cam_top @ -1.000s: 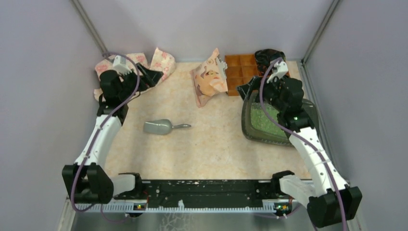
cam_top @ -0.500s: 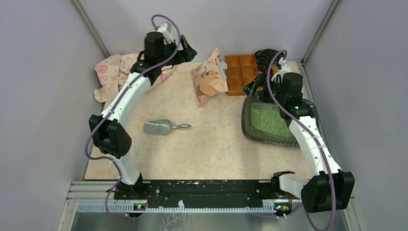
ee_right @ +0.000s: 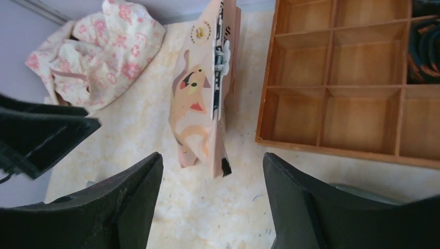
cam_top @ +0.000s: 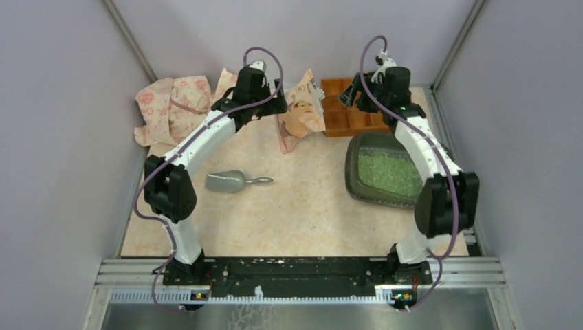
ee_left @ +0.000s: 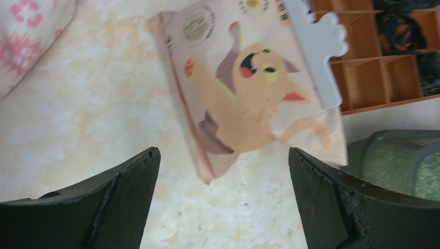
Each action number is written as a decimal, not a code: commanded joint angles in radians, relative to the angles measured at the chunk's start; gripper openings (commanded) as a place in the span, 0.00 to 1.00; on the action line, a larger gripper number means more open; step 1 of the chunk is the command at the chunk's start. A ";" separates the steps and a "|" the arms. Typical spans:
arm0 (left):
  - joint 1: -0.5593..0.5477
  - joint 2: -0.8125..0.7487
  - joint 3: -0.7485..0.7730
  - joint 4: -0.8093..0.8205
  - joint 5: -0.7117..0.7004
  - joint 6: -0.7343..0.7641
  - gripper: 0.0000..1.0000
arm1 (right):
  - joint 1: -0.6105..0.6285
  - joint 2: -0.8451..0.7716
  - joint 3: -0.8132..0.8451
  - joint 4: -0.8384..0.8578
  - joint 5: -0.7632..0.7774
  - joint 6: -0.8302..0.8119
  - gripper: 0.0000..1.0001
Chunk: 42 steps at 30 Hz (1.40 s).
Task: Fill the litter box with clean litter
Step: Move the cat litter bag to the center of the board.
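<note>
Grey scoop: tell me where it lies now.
In the top view the grey scoop lies on the table, left of centre, left of the litter box.

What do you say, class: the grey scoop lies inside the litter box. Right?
No. The top external view shows the grey scoop lying on the table, left of the litter box, which holds only green litter.
</note>
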 commanded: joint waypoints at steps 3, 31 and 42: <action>0.018 -0.152 -0.149 0.002 -0.069 0.016 0.99 | 0.113 0.256 0.241 -0.045 0.049 -0.120 0.68; 0.172 -0.456 -0.511 0.006 -0.044 -0.029 0.99 | 0.256 0.450 0.291 -0.097 0.226 -0.118 0.29; 0.172 -0.498 -0.536 0.000 -0.074 -0.076 0.99 | 0.382 0.316 0.218 -0.147 0.297 -0.166 0.00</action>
